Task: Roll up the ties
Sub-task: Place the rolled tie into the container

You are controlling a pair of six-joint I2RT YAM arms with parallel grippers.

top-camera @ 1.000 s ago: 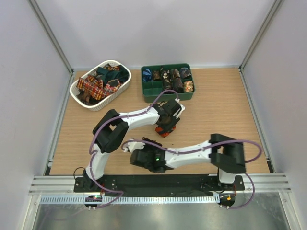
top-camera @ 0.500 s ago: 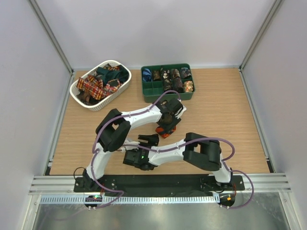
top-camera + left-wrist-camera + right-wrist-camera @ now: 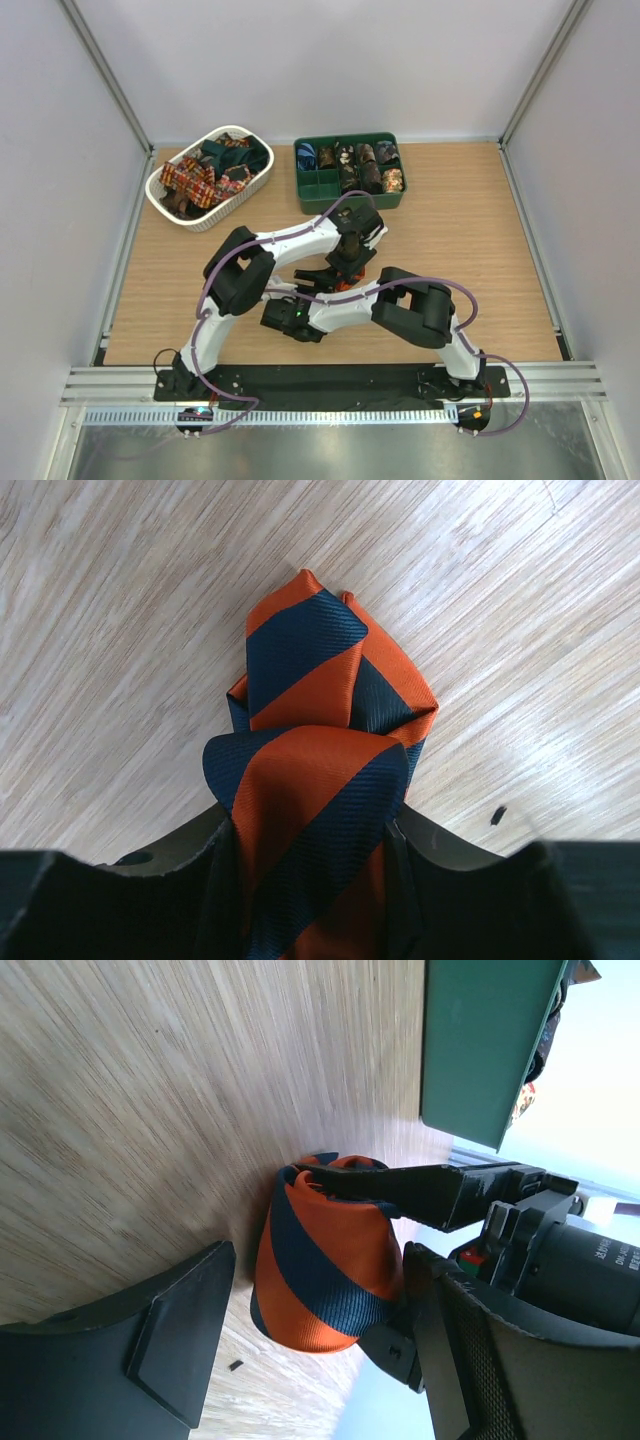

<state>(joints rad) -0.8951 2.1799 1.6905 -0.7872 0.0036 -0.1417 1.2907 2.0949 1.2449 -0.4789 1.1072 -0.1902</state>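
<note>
One striped tie roll [image 3: 315,690], dead centre of the frame.
Left gripper [image 3: 310,855] clamped on it, right gripper [image 3: 310,1310] fingers [image 3: 180,1340] spread apart around it.

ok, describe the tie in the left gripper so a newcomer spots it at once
On the wooden table, look just in front of the green tray, where the arms meet. The rolled tie sits there, pinched by the left gripper. It alone has broad orange-and-navy stripes; the rest lie in the tray or the white basket.
</note>
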